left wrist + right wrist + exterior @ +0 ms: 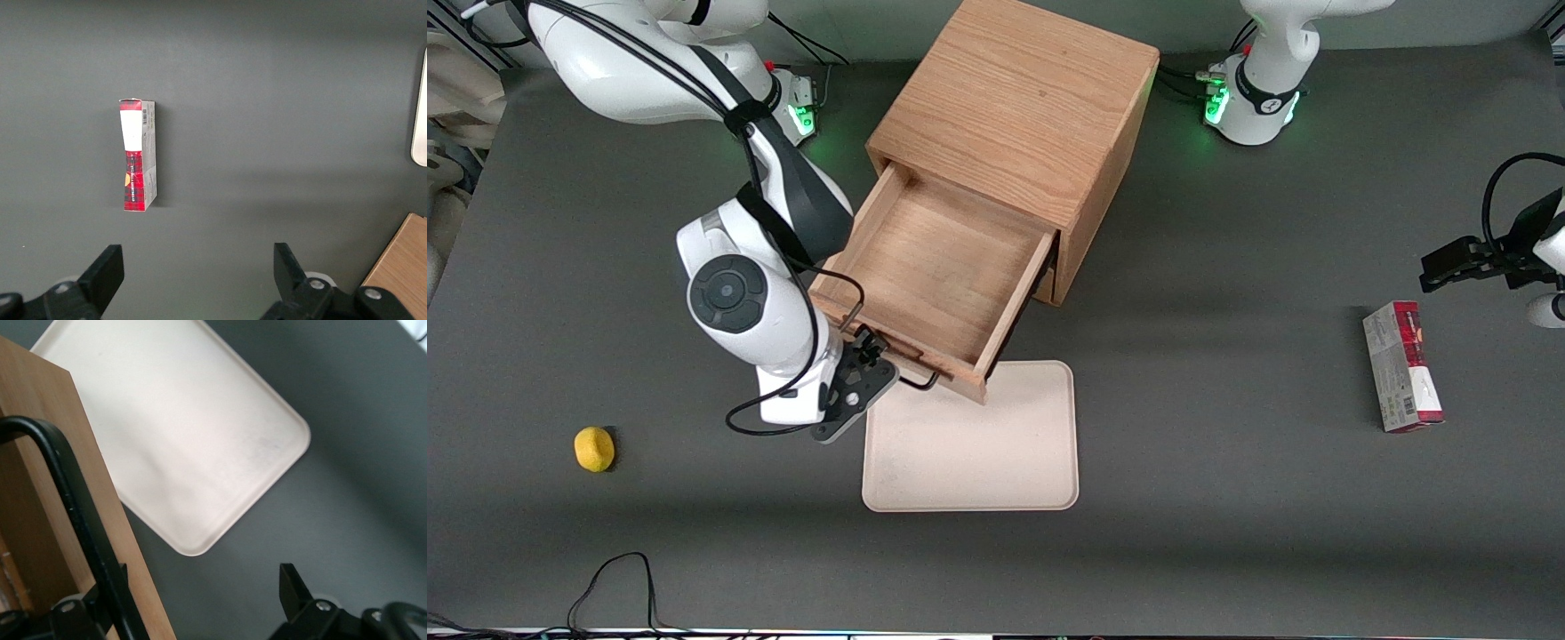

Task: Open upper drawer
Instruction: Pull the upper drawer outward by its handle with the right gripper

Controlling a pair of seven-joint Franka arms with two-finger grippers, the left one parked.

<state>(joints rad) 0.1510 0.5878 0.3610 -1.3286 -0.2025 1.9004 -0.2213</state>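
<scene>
The hand (866, 354) (198, 579) sat at the front panel of the upper drawer (947, 267) (40, 407), well above the worktop (1227, 533) (360, 453), with its fingers (291, 581) spread wide and clamping nothing. In the right wrist view the black wire handle (919, 382) (72, 490) ran down the panel close against one finger, while the other finger stood well clear of it over bare worktop. The upper drawer stood far out of the wooden cabinet (1023, 107), reaching from the cabinet's face toward about seven o'clock in the front view, so that its plain wooden floor and side walls were open to view with nothing lying inside. Its front panel hung above one corner of a pale, rounded tray (969, 453) (193, 427) (420, 113), which lay flat on the worktop at roughly five o'clock from the hand and nearer to the front camera than the cabinet. A small yellow lump (593, 448) lay at about eight o'clock from the hand, well apart from it, toward the working arm's end of the worktop. A red and white carton (1401, 366) (137, 155) lay on its side at about three o'clock from the hand, well apart from the tray, toward the parked arm's end.
</scene>
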